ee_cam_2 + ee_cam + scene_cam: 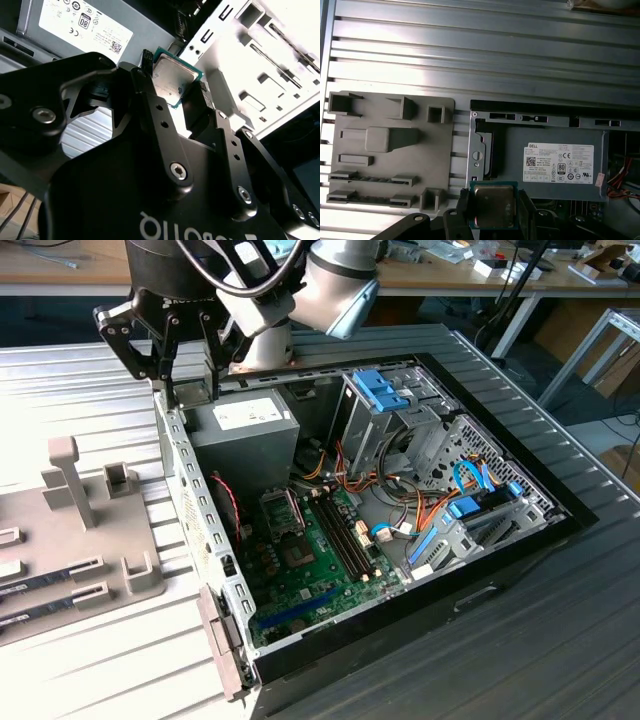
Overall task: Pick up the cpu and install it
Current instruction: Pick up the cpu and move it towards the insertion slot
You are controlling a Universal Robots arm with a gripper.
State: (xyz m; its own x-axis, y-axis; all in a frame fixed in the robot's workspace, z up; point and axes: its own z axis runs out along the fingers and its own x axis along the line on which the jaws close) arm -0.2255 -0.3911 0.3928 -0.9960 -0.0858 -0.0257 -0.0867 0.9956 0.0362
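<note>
The cpu [172, 82] is a small square chip with a silvery top and a thin green rim. My gripper [173, 74] is shut on it, one black finger on each of two opposite edges. The first wrist view looks down on the held cpu [493, 206] between the fingers of the gripper [494, 200], just over the edge of the grey power-supply box [545, 162]. In the exterior view the gripper [192, 388] hangs above the back corner of the open computer case [480, 570], on the exterior view's left. The motherboard's socket [281, 512] lies lower in the case.
A grey holder tray [90, 540] with memory sticks [50, 580] sits on the ribbed metal table at the exterior view's left. Inside the case are the power-supply box [245, 430], a drive cage with blue clips [385, 400], orange and blue cables [420, 510] and the green motherboard [310, 570].
</note>
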